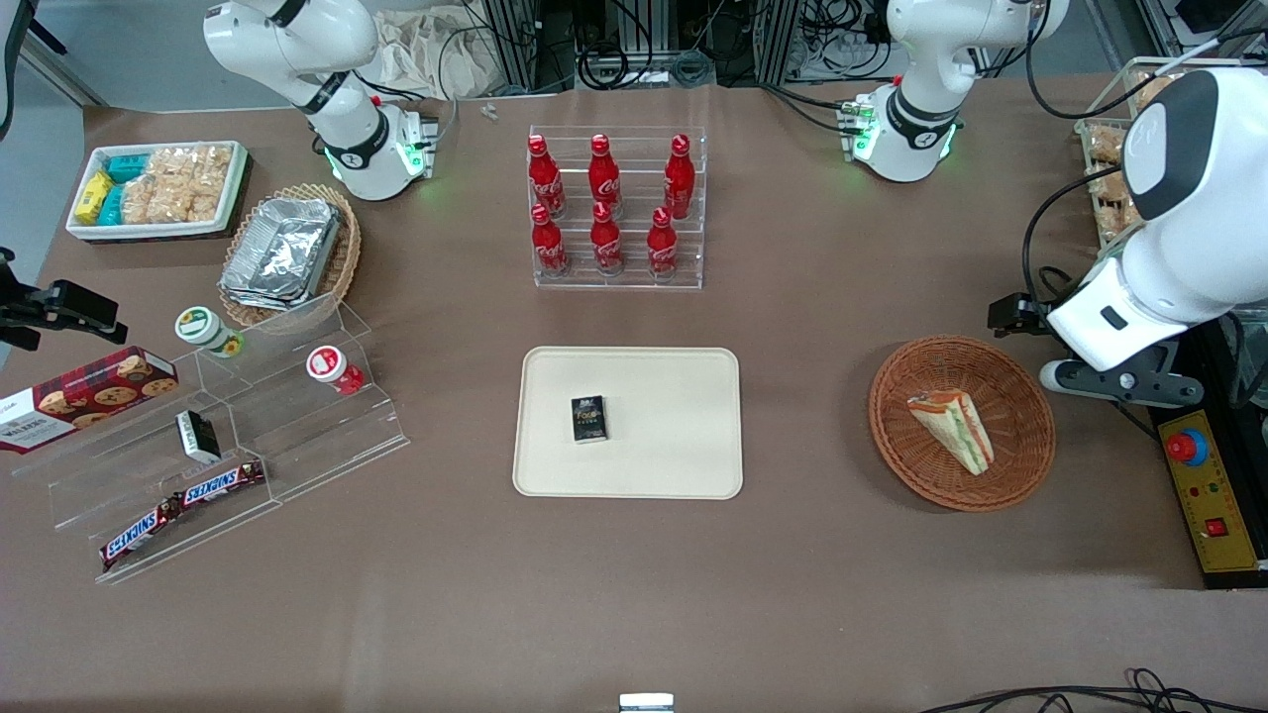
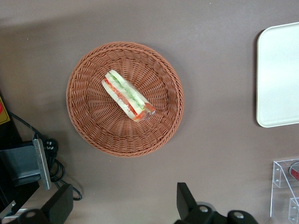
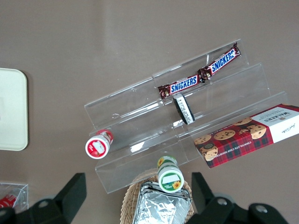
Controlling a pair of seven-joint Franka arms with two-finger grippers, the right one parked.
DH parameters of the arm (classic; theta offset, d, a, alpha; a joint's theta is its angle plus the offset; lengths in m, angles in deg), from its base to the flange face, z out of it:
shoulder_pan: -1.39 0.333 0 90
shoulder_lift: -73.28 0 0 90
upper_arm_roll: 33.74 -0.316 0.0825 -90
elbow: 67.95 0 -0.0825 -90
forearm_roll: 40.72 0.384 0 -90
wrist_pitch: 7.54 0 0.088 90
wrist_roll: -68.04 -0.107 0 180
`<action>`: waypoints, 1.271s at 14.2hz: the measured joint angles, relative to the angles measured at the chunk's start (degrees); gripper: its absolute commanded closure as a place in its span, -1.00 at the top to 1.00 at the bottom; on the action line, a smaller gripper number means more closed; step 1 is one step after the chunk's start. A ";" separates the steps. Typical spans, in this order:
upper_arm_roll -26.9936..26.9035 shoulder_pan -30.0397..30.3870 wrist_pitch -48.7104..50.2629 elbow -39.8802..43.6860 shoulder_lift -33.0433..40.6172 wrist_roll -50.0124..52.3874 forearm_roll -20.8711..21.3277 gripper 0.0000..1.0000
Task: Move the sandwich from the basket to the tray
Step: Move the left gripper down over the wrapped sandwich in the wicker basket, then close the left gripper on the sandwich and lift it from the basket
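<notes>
The sandwich [image 1: 953, 429] lies on its side in the round reddish-brown basket [image 1: 1020, 465], its green, orange and red layers showing along one edge – nothing is touching it. The basket sits on the brown desk [image 1: 634, 584] toward the working arm's end, well apart from the cream tray [image 1: 684, 465], which lies flat near the middle of the desk. A small dark box [image 1: 588, 418] rests on the tray. Farther from the front camera than the tray, a clear rack [image 1: 619, 279] holds six red cola bottles [image 1: 605, 203].

The hand [image 2: 121, 205] hangs above the desk just beside the basket, raised well clear of it. In the left wrist view its two black fingers [image 2: 187, 200] are spread wide – no object between them – and the whole basket with the sandwich [image 2: 128, 94] shows beneath, with a corner of the tray [image 2: 275, 93] nearby.
</notes>
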 measured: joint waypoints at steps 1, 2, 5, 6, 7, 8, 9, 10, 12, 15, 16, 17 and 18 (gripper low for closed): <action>-0.02 0.01 -0.02 0.01 -0.14 0.52 0.00 1.00; -0.02 0.01 -0.23 0.01 -0.37 1.80 0.00 1.00; -0.02 0.01 -1.52 0.05 -1.67 4.29 0.02 1.00; -0.03 0.01 -2.22 0.05 -2.34 5.27 0.02 1.00; -0.04 0.02 -3.33 0.04 -3.03 6.87 0.02 1.00; -0.08 0.04 -4.44 -0.03 -3.66 8.95 0.02 1.00; -0.14 0.07 -5.86 -0.38 -4.19 11.88 0.02 1.00; -0.17 0.14 -7.74 -0.98 -4.60 15.85 0.03 1.00; -0.27 0.61 -12.49 -2.98 -5.41 25.18 0.07 1.00; -0.43 2.65 -17.05 -4.71 -8.54 34.51 0.08 1.00; -0.46 3.14 -18.20 -4.88 -9.92 36.34 0.08 1.00; -0.47 3.41 -19.11 -5.13 -11.27 37.95 0.08 1.00; -0.46 3.48 -20.35 -5.55 -12.56 39.54 0.08 1.00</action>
